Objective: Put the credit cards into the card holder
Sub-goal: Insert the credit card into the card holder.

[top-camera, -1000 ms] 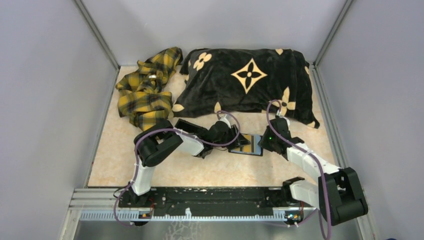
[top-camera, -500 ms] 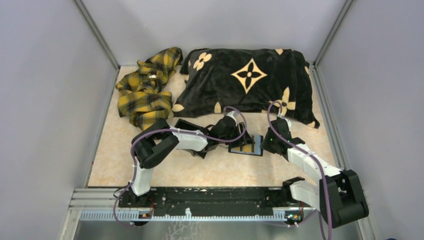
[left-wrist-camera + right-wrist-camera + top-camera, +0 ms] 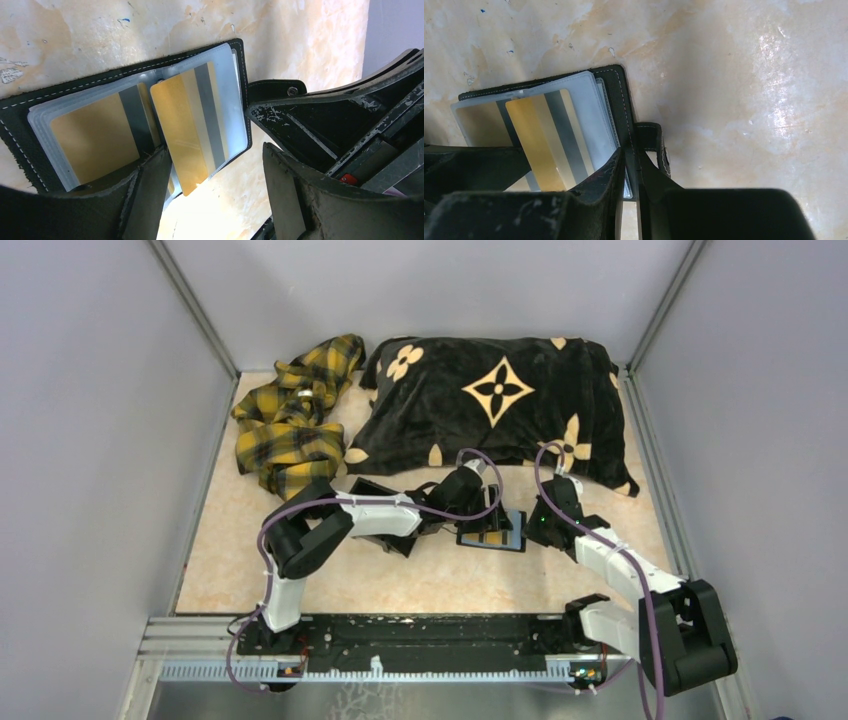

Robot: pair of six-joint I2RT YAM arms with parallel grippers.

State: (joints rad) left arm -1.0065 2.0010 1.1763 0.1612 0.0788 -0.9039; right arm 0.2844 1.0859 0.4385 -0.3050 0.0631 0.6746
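open card holder, right pincer gripping edge

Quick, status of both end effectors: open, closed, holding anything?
Left end effector: open, gripping nothing.
Right end effector: closed on the edge of the card holder.

No legible text, numbers or brand marks. Cards: plain gold, grey stripe. Pillow: flower and star motifs only.

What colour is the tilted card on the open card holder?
The card is gold with grey stripes; left wrist view clearest.
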